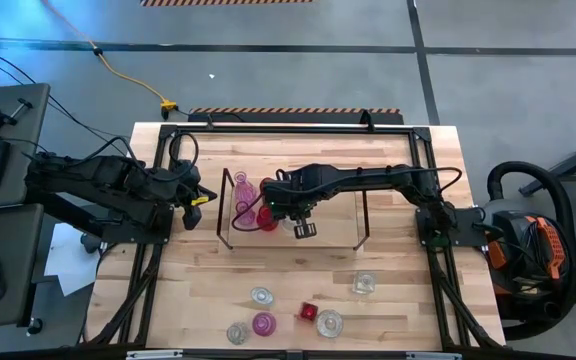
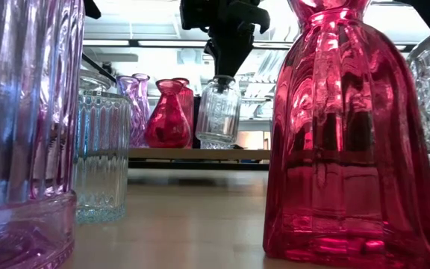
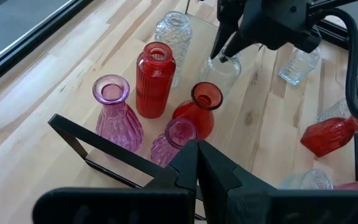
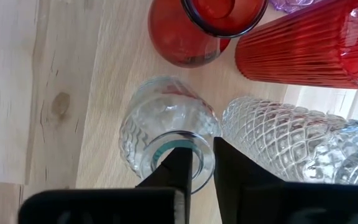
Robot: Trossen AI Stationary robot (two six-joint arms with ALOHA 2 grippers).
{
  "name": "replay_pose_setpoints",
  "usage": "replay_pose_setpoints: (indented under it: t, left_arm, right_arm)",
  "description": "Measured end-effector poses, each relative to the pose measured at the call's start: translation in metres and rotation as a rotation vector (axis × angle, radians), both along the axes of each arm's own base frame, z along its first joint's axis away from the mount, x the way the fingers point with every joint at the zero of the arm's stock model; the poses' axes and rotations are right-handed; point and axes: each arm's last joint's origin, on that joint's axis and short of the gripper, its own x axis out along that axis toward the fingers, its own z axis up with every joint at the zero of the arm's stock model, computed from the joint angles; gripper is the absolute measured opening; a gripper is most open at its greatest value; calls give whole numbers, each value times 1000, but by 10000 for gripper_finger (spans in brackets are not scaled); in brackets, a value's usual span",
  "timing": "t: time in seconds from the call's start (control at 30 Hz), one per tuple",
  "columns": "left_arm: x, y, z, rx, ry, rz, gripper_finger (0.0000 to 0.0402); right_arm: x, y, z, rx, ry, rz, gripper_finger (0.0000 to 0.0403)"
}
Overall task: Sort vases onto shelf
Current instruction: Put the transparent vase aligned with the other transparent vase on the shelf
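Several vases stand together on the left part of the shelf (image 1: 333,215): a pink one (image 3: 114,109), a tall ribbed red one (image 3: 154,78), a round red one (image 3: 197,109), a small pink one (image 3: 178,140) and a diamond-cut clear one (image 4: 291,134). My right gripper (image 1: 296,215) reaches in from the table's right and is shut on a small clear vase (image 2: 219,112) beside them. My left gripper (image 3: 197,162) is shut and waits just outside the shelf's left wire frame (image 3: 73,137), touching nothing. My right gripper holds the small clear vase by its mouth rim (image 4: 201,158), one finger inside the opening and the other finger (image 4: 229,168) outside, against the neck. The fingers come from above, pointing down. The vase stands upright with its base (image 2: 216,142) on the shelf board.
Loose vases stand on the tabletop near its front edge: clear ones (image 1: 365,283) (image 1: 261,296) (image 1: 329,322) (image 1: 236,333), a pink one (image 1: 264,323) and a red one (image 1: 309,312). The right half of the shelf board is bare. The right wire frame (image 1: 366,215) closes that end.
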Motion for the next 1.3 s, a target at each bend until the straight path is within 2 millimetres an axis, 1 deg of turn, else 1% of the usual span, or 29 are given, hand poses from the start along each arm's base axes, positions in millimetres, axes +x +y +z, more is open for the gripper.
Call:
replay_pose_setpoints:
  t: [0.17,0.3,0.73,1.03,1.3]
  left_arm:
    - [0,0,0,0,0,0,0]
    - [0,0,0,0,0,-1,0]
    - [0,0,0,1,1,-2,0]
    - [0,0,0,-6,2,-11,0]
    - [0,-1,0,-16,4,-22,0]
  right_arm:
    - [0,0,0,-1,0,3,49]
    - [0,0,0,-1,-4,3,58]
    - [1,0,0,31,-8,6,59]
    - [0,-8,-2,60,15,-28,60]
    - [1,-9,-2,65,2,-29,68]
